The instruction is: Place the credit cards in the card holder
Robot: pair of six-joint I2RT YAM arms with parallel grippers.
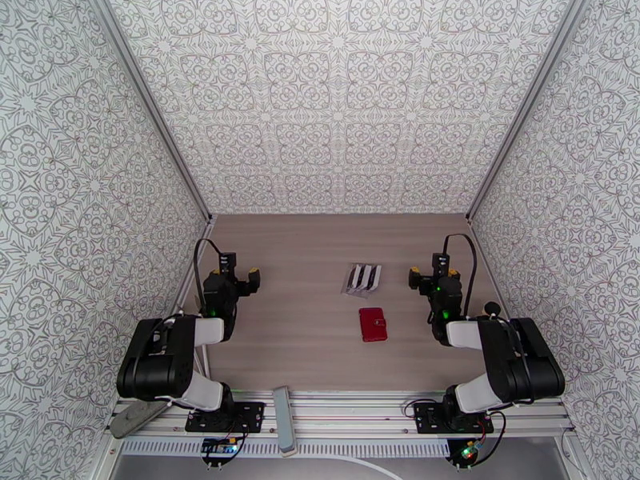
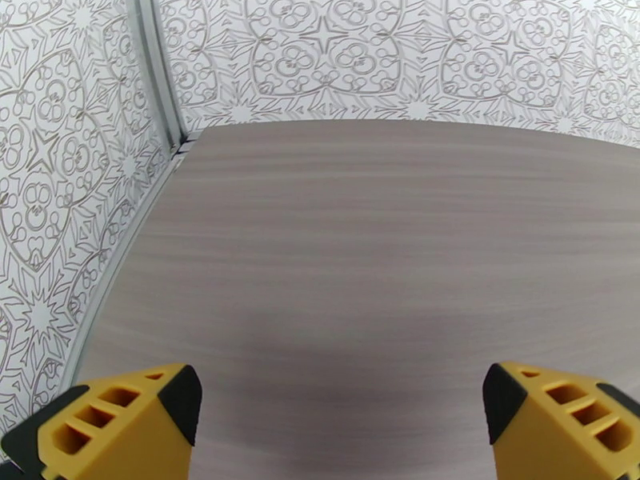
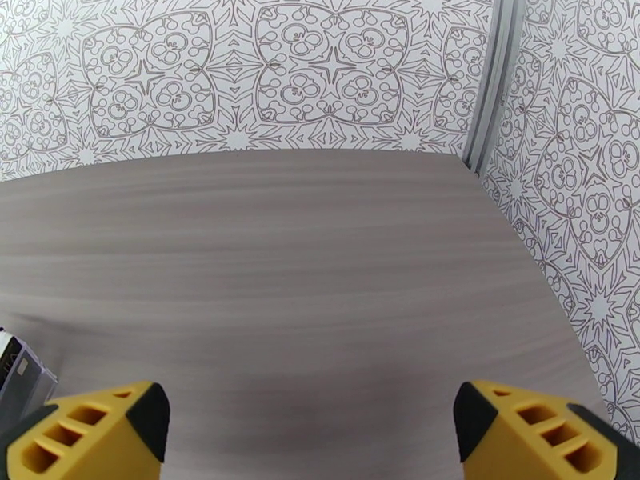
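- Red and folded shut, the card holder (image 1: 373,324) lies flat on the wood-grain table (image 1: 304,250), with its long side running away from the arm bases.
- Just beyond the card holder, toward the back wall and a little to its left, the credit cards (image 1: 362,279) lie in an overlapping fan. Their dark and pale edges alternate. They are near the holder but not touching it, and from above I cannot tell how many there are.
- Well to the left of the card holder, and slightly farther back than it, the left gripper (image 1: 234,271) hangs over bare table.
- In its wrist view, the left gripper (image 2: 340,410) has its yellow fingers (image 2: 120,418) spread wide, with nothing but tabletop between them.
- To the right of the card holder, about level with the fan of cards, the right gripper (image 1: 434,275) hangs over the table, apart from both holder and cards.
- In its own wrist view, the right gripper (image 3: 312,426) also has its fingers (image 3: 528,430) spread wide and holds nothing. A corner of the credit cards (image 3: 20,370) shows at the left edge, just beyond the left finger.
- Nearer the arm bases than the card holder, and to its left, a grey bar (image 1: 282,418) lies across the aluminium rail (image 1: 360,410) at the table's near edge.
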